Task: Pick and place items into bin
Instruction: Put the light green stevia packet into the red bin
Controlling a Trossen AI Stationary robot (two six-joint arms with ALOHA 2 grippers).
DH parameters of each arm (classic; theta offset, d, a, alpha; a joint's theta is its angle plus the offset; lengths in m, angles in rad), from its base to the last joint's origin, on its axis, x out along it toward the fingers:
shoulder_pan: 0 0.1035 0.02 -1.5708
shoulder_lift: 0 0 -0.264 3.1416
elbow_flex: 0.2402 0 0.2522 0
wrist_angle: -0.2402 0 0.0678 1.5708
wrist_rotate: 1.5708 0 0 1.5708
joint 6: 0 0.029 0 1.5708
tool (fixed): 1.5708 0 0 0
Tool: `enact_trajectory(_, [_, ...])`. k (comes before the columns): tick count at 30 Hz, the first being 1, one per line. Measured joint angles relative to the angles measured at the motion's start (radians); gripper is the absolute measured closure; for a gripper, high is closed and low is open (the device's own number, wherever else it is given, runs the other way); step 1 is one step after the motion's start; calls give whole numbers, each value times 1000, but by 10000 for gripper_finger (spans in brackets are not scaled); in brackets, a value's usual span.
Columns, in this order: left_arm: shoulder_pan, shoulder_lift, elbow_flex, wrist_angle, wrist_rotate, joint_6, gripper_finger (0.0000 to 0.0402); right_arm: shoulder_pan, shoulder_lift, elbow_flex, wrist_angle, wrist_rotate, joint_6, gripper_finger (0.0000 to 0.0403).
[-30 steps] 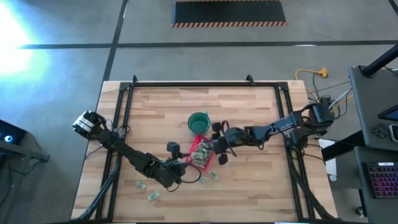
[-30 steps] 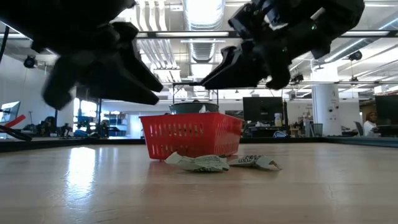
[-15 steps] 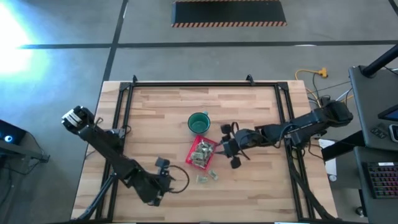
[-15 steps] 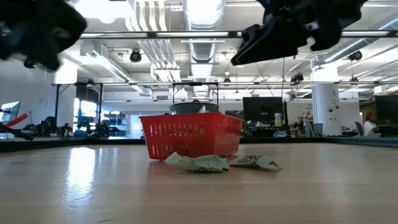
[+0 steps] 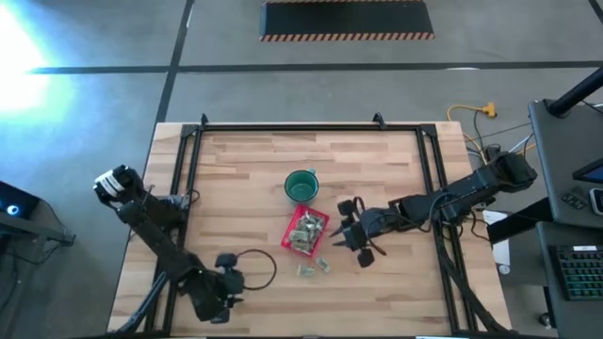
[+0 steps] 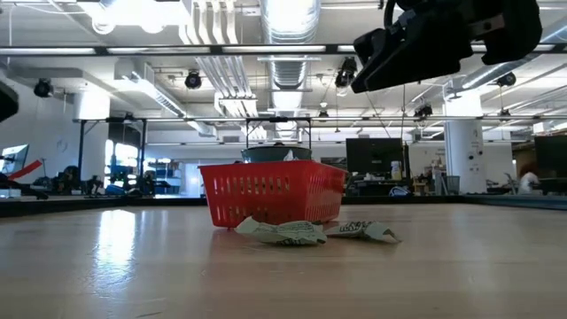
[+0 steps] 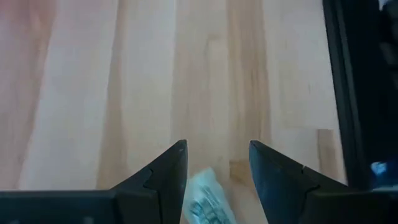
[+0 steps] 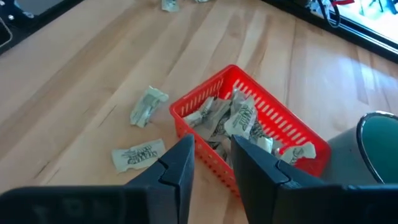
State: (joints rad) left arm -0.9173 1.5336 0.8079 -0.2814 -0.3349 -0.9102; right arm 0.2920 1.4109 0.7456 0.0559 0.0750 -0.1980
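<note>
The red bin [image 5: 306, 230] is set near the middle of the desk [image 5: 236, 179], just beside the green cup [image 5: 301, 185], and is already filled with many wrapped items [image 8: 239, 121], which suggests the sorting is well along. Two loose items [image 5: 314, 268] are left on the wood just beside the bin's near side, presumably awaiting pickup.

The right gripper [image 5: 347, 233] is held off the desk just beside the bin, its fingers a narrow gap apart with nothing between them. The left gripper [image 7: 216, 171] is held open low over the near left part of the desk, with one item [image 7: 207, 199] lying between its fingers, not yet clamped; a pick there seems intended.

That item is cut off at the wrist picture's edge. In the overhead view the left gripper itself is hard to make out.
</note>
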Motion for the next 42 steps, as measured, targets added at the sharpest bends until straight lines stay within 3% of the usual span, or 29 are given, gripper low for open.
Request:
enact_trajectory(11, [-42,25,-2,-149,55,-361,247,1,0,0,0,1,15,319])
enact_trajectory(30, [-46,81,3,-112,74,-324,252,0,0,-6,0,1,26,328])
enact_trajectory(34, [-46,83,3,-103,75,-299,291,0,0,-7,0,1,29,326])
enact_trajectory(40, [-45,85,3,-92,76,-236,389,0,-1,-8,0,1,30,325])
enact_trajectory(42, [-45,85,3,-86,76,-224,394,0,-1,-10,0,1,30,328])
